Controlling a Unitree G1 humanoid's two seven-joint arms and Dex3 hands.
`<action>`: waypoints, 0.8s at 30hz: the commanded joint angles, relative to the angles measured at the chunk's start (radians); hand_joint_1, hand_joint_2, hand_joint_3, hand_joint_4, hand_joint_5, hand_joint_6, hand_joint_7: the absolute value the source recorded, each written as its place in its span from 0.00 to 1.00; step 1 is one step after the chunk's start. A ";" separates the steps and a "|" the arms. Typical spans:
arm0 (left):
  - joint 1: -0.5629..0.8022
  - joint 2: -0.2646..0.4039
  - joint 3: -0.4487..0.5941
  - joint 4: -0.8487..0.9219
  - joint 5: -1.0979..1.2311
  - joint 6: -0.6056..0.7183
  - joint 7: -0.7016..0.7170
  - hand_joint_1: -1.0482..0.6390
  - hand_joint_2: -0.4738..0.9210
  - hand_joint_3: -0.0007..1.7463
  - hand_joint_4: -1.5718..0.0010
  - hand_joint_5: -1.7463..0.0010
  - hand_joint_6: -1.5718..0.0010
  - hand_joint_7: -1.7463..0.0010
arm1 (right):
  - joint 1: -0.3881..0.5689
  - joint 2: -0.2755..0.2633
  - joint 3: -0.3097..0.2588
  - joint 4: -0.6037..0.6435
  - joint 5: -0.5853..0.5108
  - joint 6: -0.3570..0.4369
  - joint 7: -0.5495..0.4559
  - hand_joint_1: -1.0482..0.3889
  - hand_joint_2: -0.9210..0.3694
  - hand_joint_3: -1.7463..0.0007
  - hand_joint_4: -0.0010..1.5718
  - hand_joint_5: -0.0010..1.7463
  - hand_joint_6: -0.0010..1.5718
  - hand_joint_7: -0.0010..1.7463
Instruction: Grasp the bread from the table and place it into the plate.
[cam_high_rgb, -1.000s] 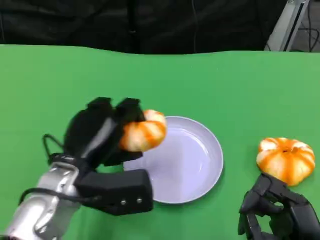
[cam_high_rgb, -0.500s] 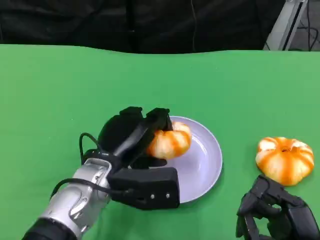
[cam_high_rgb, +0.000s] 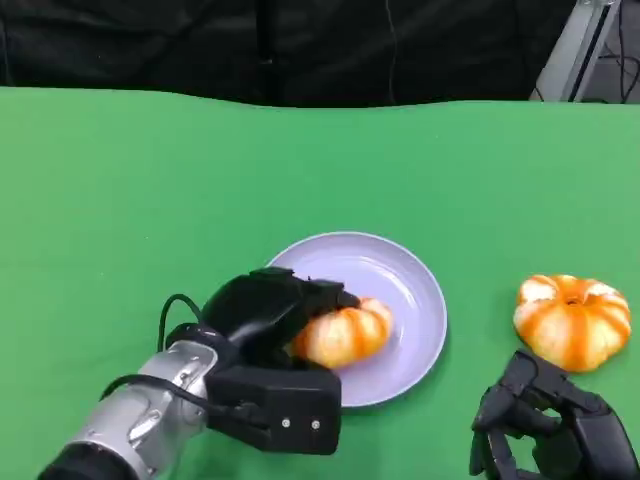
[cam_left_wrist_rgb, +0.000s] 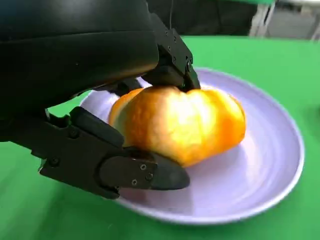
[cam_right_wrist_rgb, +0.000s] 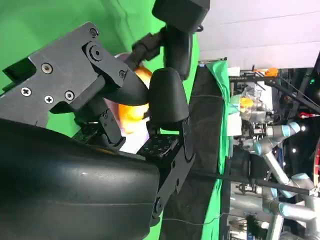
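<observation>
**Q:** Compared with a second ago, what's been moved?

**A:** Quite a bit, actually. Back then the bread (cam_high_rgb: 343, 334) was being held up by the left hand (cam_high_rgb: 268, 313) over the plate's (cam_high_rgb: 418, 283) left rim. Now the hand is seen lower and nearer the robot, and the bread is brought down inside the plate, on its near-left part. The second bread (cam_high_rgb: 572, 319) and the right hand (cam_high_rgb: 553, 431) are found pretty much where they were.

**Q:** Is the bread let go of yet?

**A:** Nearly. In the left wrist view the bread (cam_left_wrist_rgb: 181, 124) is being released: black fingers (cam_left_wrist_rgb: 170, 60) still rest on its top and another is tucked under its near side. Whether its underside is actually touching the plate (cam_left_wrist_rgb: 270, 175) can't be told for sure, though it's shown very close to the lavender surface.

**Q:** And the other side?

**A:** The right hand is parked at the lower right of the head view, above the green table (cam_high_rgb: 150, 190), just in front of the second bread and apart from it. Its fingers are curled in and nothing is gripped. In the right wrist view they are seen bent inward too, with an orange bit of bread (cam_right_wrist_rgb: 131, 112) glimpsed past them.

**Q:** Anything else on the table?

**A:** Just the green cloth, backed by a black curtain (cam_high_rgb: 300, 50).
</observation>
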 joint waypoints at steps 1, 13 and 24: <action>-0.003 0.036 -0.011 -0.048 -0.006 0.035 -0.110 0.07 1.00 0.37 0.98 1.00 0.89 1.00 | 0.007 -0.003 -0.003 -0.018 0.010 0.008 -0.005 0.62 0.33 0.27 0.53 1.00 0.48 0.90; 0.091 0.099 0.078 -0.262 -0.141 0.019 -0.200 0.00 1.00 0.46 1.00 1.00 0.97 1.00 | -0.010 -0.009 -0.010 0.004 0.008 -0.004 0.000 0.62 0.31 0.28 0.53 1.00 0.48 0.89; 0.298 0.094 0.291 -0.562 -0.556 0.101 -0.388 0.30 1.00 0.27 0.76 0.93 0.71 0.95 | -0.024 -0.014 -0.016 0.027 0.012 -0.014 0.012 0.61 0.31 0.29 0.52 1.00 0.47 0.89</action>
